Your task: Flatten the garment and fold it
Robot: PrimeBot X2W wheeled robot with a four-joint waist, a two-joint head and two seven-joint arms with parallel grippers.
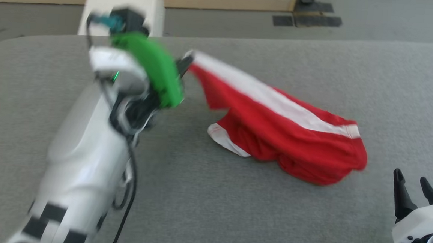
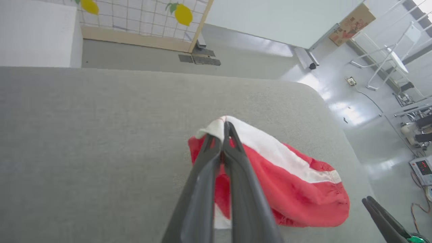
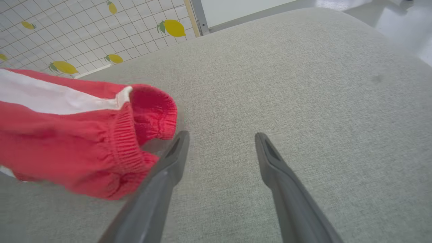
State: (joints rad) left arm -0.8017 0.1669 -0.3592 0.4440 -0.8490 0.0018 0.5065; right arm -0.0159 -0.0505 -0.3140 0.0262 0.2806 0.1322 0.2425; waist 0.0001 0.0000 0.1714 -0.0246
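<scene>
Garment (image 1: 286,141), your red shorts with a white stripe, lies in the middle of the grey tabletop (image 1: 233,212). On the left, your left end effector (image 1: 185,65) is pinched tight on one white corner and holds it up off the tabletop. The white stripe runs down from that corner to the right. The rest of the shorts sits in a bunched heap, with the stretchy waistband (image 3: 123,141) at the right end. Further right, your right end effector (image 1: 410,177) has its fingers apart and holds nothing. It is near the waistband.
</scene>
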